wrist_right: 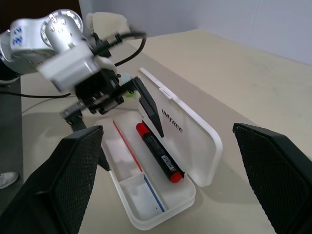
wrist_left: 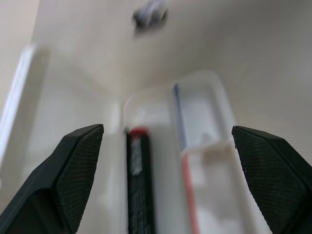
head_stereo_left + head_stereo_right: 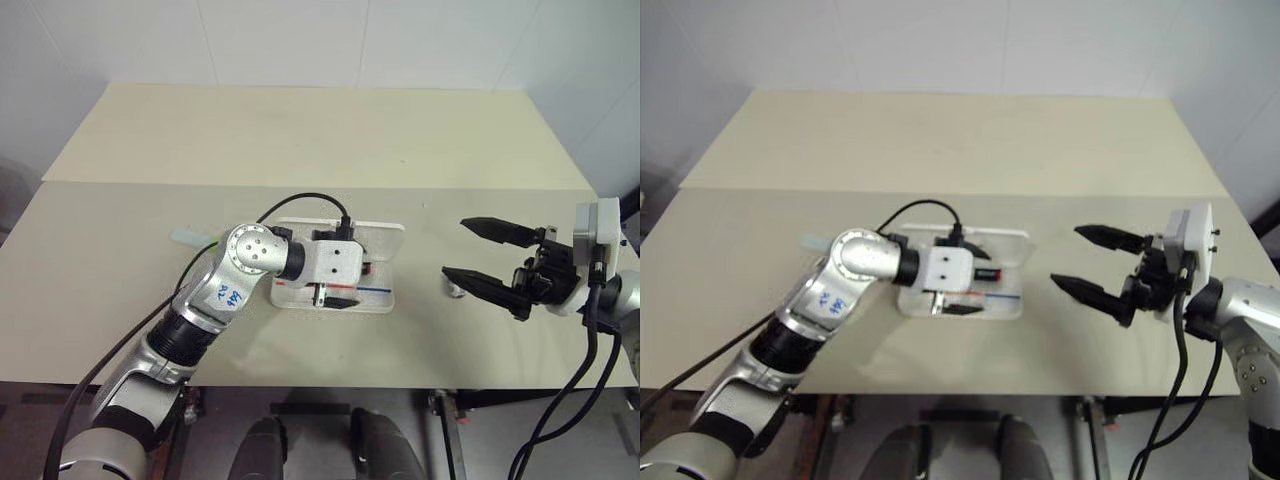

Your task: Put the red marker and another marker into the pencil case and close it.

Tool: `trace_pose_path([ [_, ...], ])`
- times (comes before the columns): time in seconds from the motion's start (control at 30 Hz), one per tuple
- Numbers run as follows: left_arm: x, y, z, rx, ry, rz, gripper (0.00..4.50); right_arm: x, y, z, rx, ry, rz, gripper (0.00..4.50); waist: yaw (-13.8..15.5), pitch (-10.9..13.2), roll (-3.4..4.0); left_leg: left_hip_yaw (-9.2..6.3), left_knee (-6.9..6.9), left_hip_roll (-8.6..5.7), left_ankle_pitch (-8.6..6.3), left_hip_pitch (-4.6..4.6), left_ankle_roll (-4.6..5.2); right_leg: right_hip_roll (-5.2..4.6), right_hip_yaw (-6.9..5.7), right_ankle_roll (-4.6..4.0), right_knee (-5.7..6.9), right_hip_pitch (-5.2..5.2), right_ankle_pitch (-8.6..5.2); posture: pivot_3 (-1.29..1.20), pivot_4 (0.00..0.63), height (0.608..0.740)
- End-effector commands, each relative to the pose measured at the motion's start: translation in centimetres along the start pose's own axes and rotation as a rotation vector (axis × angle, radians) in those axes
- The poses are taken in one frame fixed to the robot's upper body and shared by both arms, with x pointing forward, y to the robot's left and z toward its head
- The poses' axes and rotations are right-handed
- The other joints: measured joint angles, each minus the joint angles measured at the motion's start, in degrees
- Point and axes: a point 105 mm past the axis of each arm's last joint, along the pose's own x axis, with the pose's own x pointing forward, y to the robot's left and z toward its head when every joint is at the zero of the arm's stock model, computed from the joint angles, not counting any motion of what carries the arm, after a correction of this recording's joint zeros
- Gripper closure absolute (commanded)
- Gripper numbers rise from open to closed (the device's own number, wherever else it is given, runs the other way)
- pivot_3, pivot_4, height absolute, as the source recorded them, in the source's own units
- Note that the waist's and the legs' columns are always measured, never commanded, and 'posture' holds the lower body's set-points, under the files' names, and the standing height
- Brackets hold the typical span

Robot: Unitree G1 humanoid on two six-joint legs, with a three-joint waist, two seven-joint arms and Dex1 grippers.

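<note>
Your left claw (image 1: 124, 105) hangs open over the open case (image 1: 195, 146), red marker (image 1: 157, 152) lying inside; your right claw (image 3: 478, 257) waits open, well apart.

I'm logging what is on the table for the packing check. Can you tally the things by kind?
Markers: 2, the red marker lying in the open pencil case, and the green highlighter on the table
Pencil cases: 1
Small grey object near the right gripper: 1
Total: 4

Red marker (image 1: 157, 151) lying inside open pencil case (image 1: 197, 146).
</note>
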Motion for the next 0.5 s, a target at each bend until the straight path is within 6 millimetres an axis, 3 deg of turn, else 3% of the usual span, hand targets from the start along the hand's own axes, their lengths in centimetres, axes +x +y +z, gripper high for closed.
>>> trace_pose_path([
  [0.03,-2.6,1.3,2.5,-0.034,-0.111,0.071,0.02,-0.1,0.0,0.8,-0.032,-0.023,0.004,0.00,-0.07,0.00,0.00,-0.01,0.03,0.00,0.00,0.00,0.00,0.00,0.00,0.00,0.02,0.00,0.00,0.00,0.150,0.740],
  [0.17,-6.0,0.6,4.5,-0.052,-0.243,0.075,0.02,-0.3,0.3,0.6,-0.022,-0.011,0.013,0.00,-0.23,-0.01,0.02,-0.02,0.23,0.03,-0.01,0.01,0.01,0.01,0.00,-0.03,0.16,0.01,-0.02,0.00,0.150,0.740],
  [0.23,-8.2,1.2,4.2,-0.093,-0.254,0.145,0.02,-0.4,0.6,0.7,-0.015,-0.008,0.030,0.00,-0.22,0.00,0.03,-0.01,0.28,0.03,-0.01,0.01,0.01,0.01,0.00,-0.05,0.17,0.03,-0.03,0.00,0.150,0.740],
  [0.3,-10.1,1.9,2.5,-0.164,-0.189,0.227,0.02,0.0,1.0,1.1,-0.011,-0.025,0.058,0.00,-0.28,0.00,0.03,-0.01,0.36,0.04,-0.01,0.01,0.01,0.01,-0.01,-0.32,0.19,0.03,-0.18,0.00,0.150,0.740],
  [0.5,-17.3,3.7,-6.0,-0.369,0.178,0.634,0.02,1.8,2.1,2.3,-0.014,-0.079,0.137,0.00,-1.23,0.01,0.01,0.01,0.44,0.05,0.04,0.12,0.07,0.01,0.01,-0.93,0.24,0.11,-0.51,0.00,0.150,0.740],
])
